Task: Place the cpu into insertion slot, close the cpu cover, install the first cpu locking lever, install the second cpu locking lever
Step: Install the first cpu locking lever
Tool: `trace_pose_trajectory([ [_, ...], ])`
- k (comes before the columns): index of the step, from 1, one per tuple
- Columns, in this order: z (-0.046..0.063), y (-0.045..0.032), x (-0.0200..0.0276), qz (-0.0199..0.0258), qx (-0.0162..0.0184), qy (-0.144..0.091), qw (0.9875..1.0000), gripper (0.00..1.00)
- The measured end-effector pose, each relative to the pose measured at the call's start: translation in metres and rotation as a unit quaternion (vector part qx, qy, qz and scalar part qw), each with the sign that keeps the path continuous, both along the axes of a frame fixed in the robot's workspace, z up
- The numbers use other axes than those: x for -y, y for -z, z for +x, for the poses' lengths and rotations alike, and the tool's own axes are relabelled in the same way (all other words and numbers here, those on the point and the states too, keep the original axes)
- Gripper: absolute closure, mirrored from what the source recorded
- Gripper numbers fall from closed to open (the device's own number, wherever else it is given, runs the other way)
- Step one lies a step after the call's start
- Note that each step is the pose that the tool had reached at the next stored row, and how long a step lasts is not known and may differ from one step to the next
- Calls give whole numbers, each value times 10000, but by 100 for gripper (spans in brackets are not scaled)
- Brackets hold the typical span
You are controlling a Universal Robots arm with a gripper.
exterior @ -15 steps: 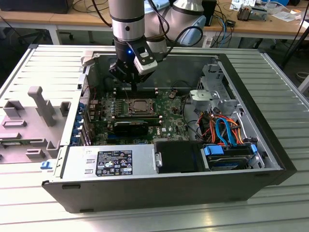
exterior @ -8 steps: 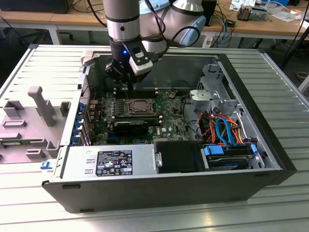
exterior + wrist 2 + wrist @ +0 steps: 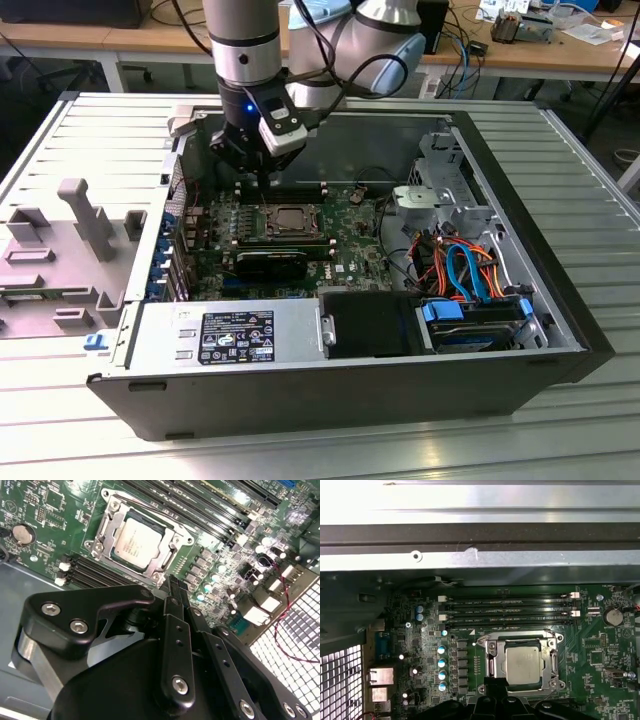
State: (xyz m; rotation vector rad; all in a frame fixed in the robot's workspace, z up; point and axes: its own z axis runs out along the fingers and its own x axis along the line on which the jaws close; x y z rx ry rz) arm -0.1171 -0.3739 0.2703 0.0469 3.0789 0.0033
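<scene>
Though partly framed in metal, seen lying flat inside the insertion slot (image 3: 559, 639): the cpu (image 3: 137, 542), a small square chip with a matte silver-grey top and faint print. Folded down around its edges, over the slot: the cpu cover (image 3: 107, 527), a thin shiny steel frame with a square window. Just beside the slot, above the green circuit board (image 3: 45, 510): the gripper (image 3: 173, 582), black, matte, bolted with bright screws; fingers pressed together, pinching nothing. Next to the slot on another side: long narrow black memory slots (image 3: 507, 611).
</scene>
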Motion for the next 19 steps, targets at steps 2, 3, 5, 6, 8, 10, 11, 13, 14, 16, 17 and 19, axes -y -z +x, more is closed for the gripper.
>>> trace_pose_trajectory([
  [2,-18,0,0,0,2,0,10000,89],
  [3,-32,0,0,0,4,0,10000,89],
  [5,-60,0,0,0,9,0,10000,89],
  [6,-73,0,0,0,10,0,10000,89],
  [8,-102,0,0,0,13,0,10000,89],
  [10,-121,0,0,0,14,0,10000,89],
  [11,-133,0,0,0,16,0,10000,89],
  [13,-145,0,0,0,17,0,10000,89],
  [14,-151,0,0,0,17,0,10000,89],
  [16,-163,0,0,0,17,0,10000,89],
  [17,-176,0,0,0,18,0,10000,89],
  [19,-208,0,0,0,23,-1,10000,89],
])
